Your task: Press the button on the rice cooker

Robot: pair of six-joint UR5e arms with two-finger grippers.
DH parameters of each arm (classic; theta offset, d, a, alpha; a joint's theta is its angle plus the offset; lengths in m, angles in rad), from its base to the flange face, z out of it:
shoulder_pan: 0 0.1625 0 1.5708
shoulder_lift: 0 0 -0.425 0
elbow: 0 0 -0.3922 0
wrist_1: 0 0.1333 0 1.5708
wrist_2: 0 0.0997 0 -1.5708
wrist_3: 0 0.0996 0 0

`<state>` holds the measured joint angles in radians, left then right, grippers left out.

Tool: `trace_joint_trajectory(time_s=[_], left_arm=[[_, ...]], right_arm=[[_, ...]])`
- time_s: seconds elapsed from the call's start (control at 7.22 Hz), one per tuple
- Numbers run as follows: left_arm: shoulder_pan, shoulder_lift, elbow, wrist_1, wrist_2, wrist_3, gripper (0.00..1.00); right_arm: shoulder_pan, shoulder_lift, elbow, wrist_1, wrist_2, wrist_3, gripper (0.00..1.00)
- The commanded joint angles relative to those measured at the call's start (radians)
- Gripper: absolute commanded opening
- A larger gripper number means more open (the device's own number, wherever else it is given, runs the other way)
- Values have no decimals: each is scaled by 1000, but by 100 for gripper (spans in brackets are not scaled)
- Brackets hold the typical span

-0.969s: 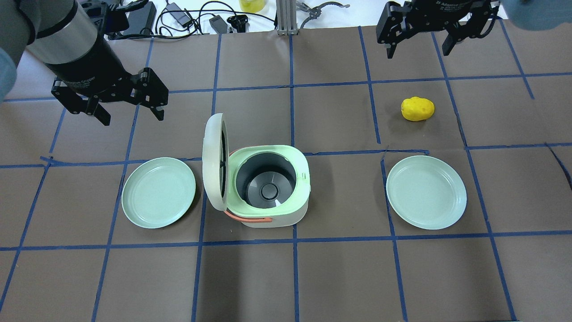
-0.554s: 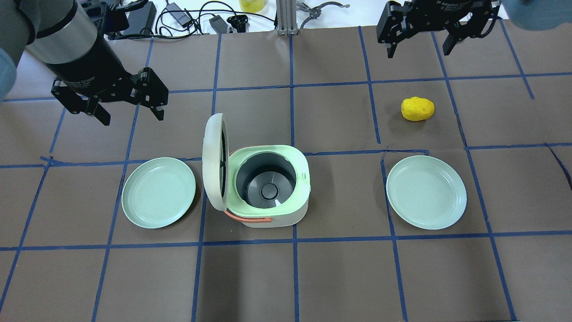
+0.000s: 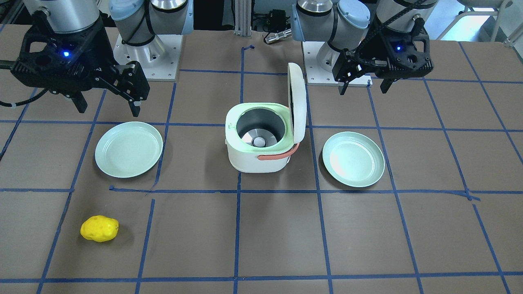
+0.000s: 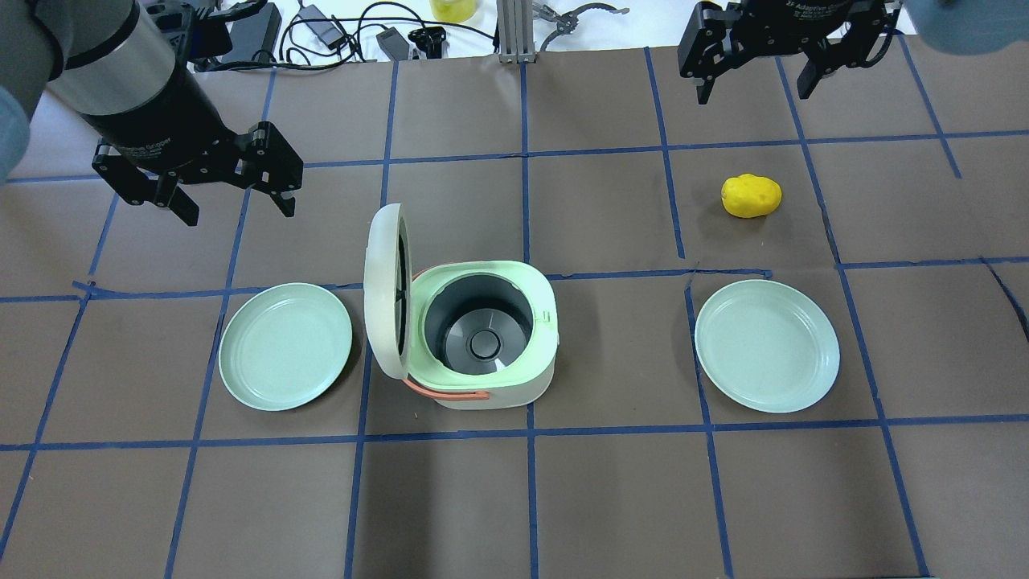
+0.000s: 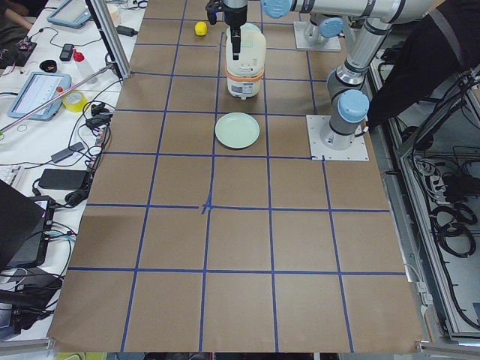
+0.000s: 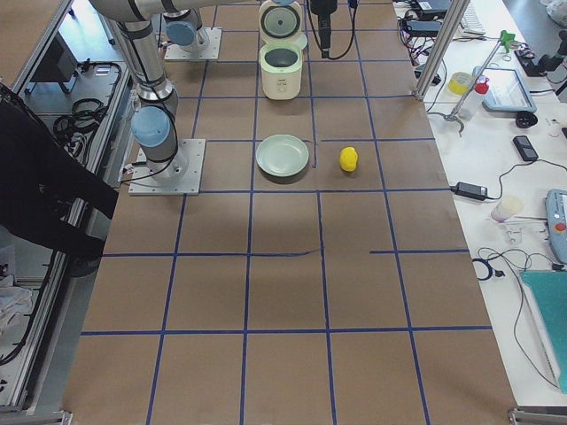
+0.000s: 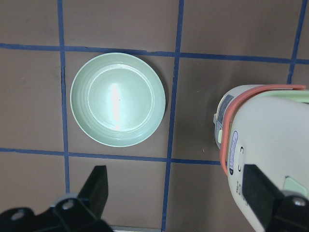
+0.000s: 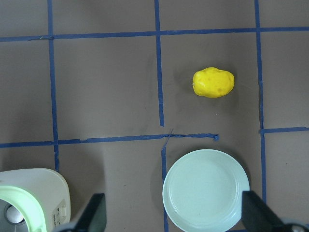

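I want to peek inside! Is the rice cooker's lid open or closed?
Open. The lid stands upright at the edge of the rice cooker, and the grey pot inside shows, empty.

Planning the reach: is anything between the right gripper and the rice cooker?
Nothing visible. The right gripper has an open line to the rice cooker; the yellow potato and the right plate lie off to the side.

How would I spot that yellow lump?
Start at the open rice cooker in the middle, then the green plate on the robot's right. Beyond that plate, away from the robot, sits the yellow lump: knobbly, the only yellow thing nearby.
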<state>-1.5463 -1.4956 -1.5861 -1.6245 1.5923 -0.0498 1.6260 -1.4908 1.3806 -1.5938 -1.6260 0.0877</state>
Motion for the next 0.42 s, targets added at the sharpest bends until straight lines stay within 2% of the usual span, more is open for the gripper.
trace_joint_trajectory(time_s=[0.0, 0.28], left_arm=[[0, 0, 0, 0, 0, -1, 100], [0, 0, 0, 0, 0, 1, 100]], right_arm=[[0, 0, -2, 0, 3, 0, 100], [0, 0, -5, 3, 8, 1, 100]])
